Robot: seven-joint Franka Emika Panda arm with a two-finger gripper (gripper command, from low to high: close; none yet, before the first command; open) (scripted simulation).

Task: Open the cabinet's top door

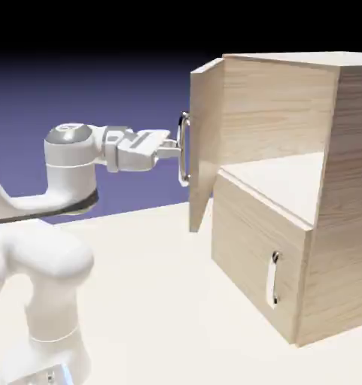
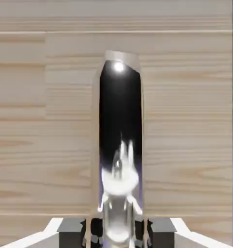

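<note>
At the frame's centre, the gripper (image 1: 177,150) has its jaws clamped on the top door's handle (image 1: 184,149); the top door (image 1: 205,143) stands swung wide from the cabinet (image 1: 304,195).

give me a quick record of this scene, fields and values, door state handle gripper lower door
top door: swung open, edge toward the camera, upper compartment visible behind it
top handle: vertical, silver, between the fingers; fills the middle of the hand view
gripper: shut on the top handle, reaching level from the exterior view's left
lower door: closed, its small handle untouched
cabinet: light wood grain, on the pale table
</note>
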